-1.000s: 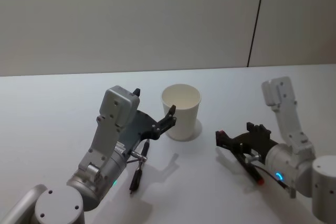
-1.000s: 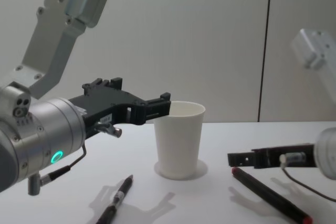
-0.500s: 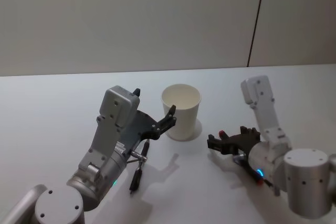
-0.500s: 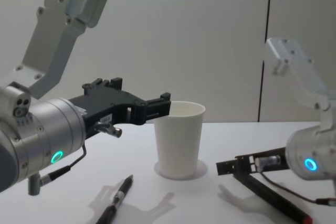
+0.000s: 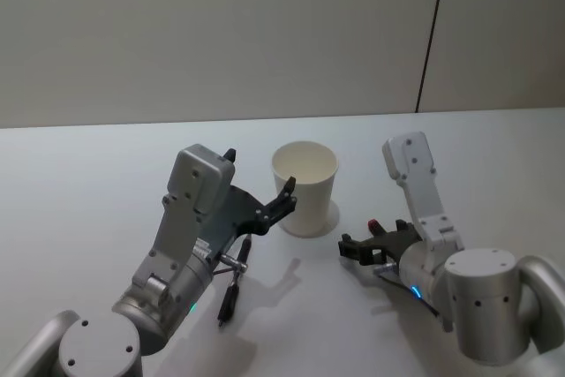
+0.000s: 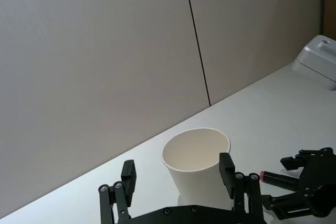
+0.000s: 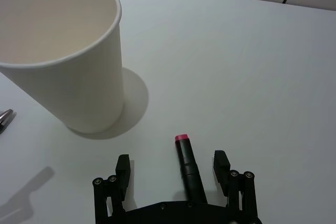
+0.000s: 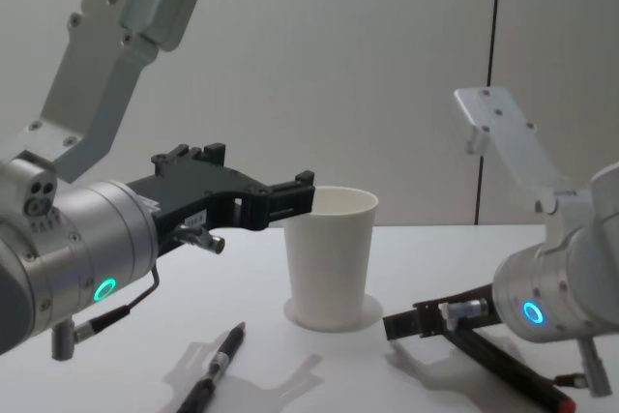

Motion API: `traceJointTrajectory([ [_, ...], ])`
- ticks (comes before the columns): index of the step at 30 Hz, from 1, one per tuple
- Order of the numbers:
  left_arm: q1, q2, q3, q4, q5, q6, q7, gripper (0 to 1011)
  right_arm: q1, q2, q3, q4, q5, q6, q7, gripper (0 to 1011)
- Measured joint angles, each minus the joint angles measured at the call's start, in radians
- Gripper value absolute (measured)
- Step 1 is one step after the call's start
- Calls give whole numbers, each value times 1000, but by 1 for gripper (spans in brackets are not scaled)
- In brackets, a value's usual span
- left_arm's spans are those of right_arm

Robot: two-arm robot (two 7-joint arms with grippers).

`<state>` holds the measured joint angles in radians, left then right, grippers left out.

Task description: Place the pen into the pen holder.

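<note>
Red-tipped pen (image 7: 189, 170) within spread right hand (image 7: 171, 160)

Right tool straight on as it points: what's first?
The pen lies between the right tool's open fingers; past its red tip the table looks free. The cup stands off that line, so one finger may clip its base. Left tool hangs at the cup's rim.

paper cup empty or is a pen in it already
Empty, as far as visible: the paper cup shows bare white inside, and the red-tipped pen and black pen both lie on the table.
</note>
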<state>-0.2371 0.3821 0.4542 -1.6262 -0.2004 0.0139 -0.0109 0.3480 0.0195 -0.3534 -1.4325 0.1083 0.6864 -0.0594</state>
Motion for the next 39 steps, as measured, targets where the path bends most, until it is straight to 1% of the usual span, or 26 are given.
traceJointTrajectory([
  [3,0,0,0,0,0,0,0,1005,2,-6,-2,6,-5,3,-9,1000],
  [6,0,0,0,0,0,0,0,1005,3,-10,-3,11,-8,6,-16,972],
  [8,0,0,0,0,0,0,0,1005,3,-12,-3,13,-10,6,-19,907],
  [12,0,0,0,0,0,0,0,1005,3,-15,-2,17,-16,7,-26,810],
  [13,0,0,0,0,0,0,0,1005,3,-16,-2,17,-17,8,-26,768],
  [14,0,0,0,0,0,0,0,1005,3,-16,-2,18,-19,8,-27,768],
  [19,0,0,0,0,0,0,0,1005,2,-18,1,20,-24,8,-30,589],
  [22,0,0,0,0,0,0,0,1005,1,-18,2,21,-27,8,-30,533],
  [24,0,0,0,0,0,0,0,1005,0,-19,5,21,-28,8,-30,426],
  [25,0,0,0,0,0,0,0,1005,0,-19,5,21,-29,8,-30,388],
  [27,0,0,0,0,0,0,0,1005,-1,-19,6,21,-30,8,-30,341],
  [30,0,0,0,0,0,0,0,1005,-3,-19,9,21,-31,8,-30,245],
  [31,0,0,0,0,0,0,0,1005,-4,-19,10,21,-31,8,-30,240],
  [32,0,0,0,0,0,0,0,1005,-4,-19,11,21,-31,8,-30,204],
  [33,0,0,0,0,0,0,0,1004,-5,-19,11,21,-31,8,-30,204],
  [35,0,0,0,0,0,0,0,1005,-7,-18,14,20,-32,8,-30,169],
  [39,0,0,0,0,0,0,0,1004,-10,-17,17,17,-32,8,-30,169],
])
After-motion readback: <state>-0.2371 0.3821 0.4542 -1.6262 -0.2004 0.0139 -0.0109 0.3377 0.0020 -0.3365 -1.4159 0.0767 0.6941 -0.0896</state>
